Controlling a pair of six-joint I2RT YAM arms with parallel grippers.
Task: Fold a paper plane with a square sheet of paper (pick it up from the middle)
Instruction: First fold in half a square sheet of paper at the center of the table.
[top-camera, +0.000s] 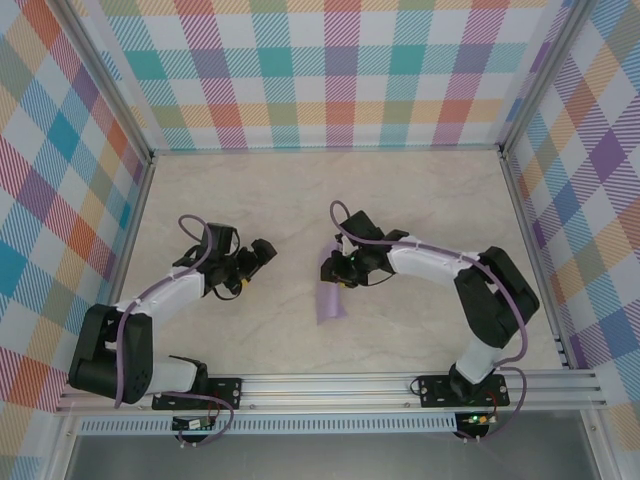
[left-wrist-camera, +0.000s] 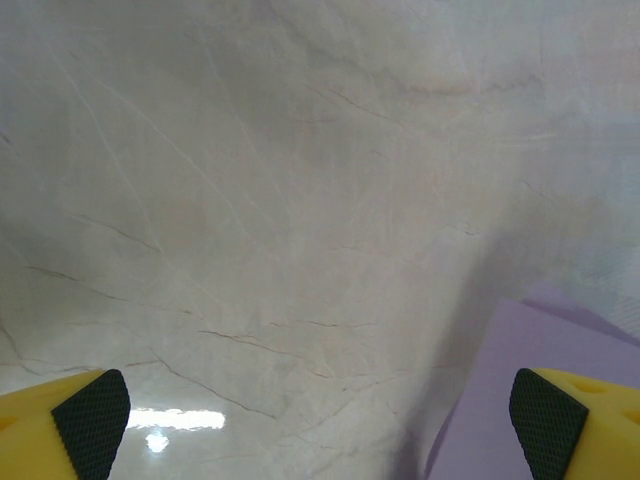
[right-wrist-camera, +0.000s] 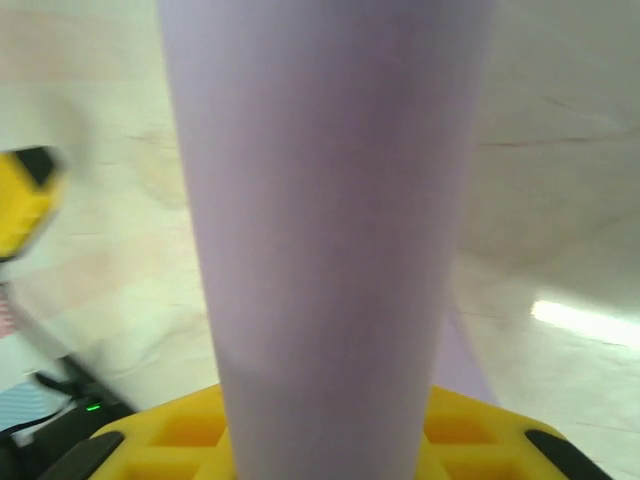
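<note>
The square sheet of paper (top-camera: 331, 297) is lilac and lies mid-table, its middle lifted. My right gripper (top-camera: 340, 264) comes in from the right over that lifted middle. In the right wrist view the paper (right-wrist-camera: 320, 200) bulges up as a rounded arch between the yellow fingers (right-wrist-camera: 150, 440), which press in on its two sides; the right gripper (right-wrist-camera: 322, 452) is shut on it. My left gripper (top-camera: 262, 255) hovers to the left of the sheet, apart from it. Its pads (left-wrist-camera: 92, 410) stand wide open over bare table, with a corner of the paper (left-wrist-camera: 505, 385) beside the right pad.
The marble-pattern tabletop (top-camera: 420, 200) is boxed in by plaid walls (top-camera: 320, 70) at the back and both sides. A metal rail (top-camera: 330, 385) runs along the near edge by the arm bases. A yellow finger of the left gripper (right-wrist-camera: 25, 200) shows at the left of the right wrist view.
</note>
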